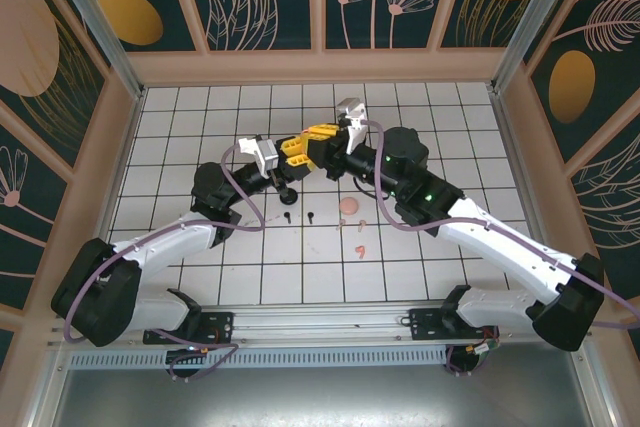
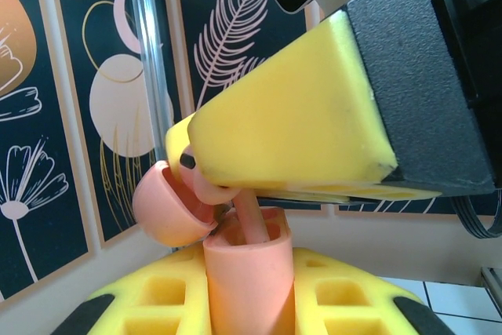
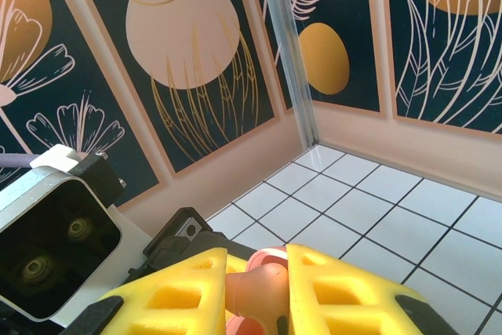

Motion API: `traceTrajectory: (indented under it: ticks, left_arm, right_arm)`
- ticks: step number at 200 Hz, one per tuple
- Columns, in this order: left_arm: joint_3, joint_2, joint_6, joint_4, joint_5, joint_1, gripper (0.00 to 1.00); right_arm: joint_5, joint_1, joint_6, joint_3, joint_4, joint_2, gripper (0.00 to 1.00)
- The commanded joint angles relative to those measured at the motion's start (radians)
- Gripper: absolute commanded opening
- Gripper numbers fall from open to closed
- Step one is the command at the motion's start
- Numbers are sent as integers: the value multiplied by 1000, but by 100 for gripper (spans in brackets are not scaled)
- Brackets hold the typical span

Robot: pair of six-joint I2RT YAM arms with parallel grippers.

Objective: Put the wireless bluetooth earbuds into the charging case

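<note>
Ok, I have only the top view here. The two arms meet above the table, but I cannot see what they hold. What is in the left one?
Observer: The left jaws grip a pink case, held upright, as the left wrist view shows.
Operator: Is it open?
Observer: Yes, the lid is swung open, to the left in that view.
Operator: And the right jaws?
Observer: They pinch a pink bud; its stem points down into the case mouth.
</note>
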Motion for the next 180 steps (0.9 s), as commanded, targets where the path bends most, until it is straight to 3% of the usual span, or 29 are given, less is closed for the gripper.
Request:
traceTrajectory:
  ticks: [1, 97, 138, 180]
  left_arm:
    - [48, -3, -18, 100, -5, -7, 0]
    - [45, 2, 4, 73, 15, -12, 0]
    - [51, -13, 7, 45, -39, -12, 0]
    - [40, -14, 11, 47, -106, -11, 0]
  right_arm:
    - [-24, 15, -17, -9, -42, 37, 21]
    - [-8, 18, -23, 38, -35, 60, 20]
    - [-13, 18, -48, 18, -116, 61, 20]
    - [61, 19, -51, -28, -145, 50, 21]
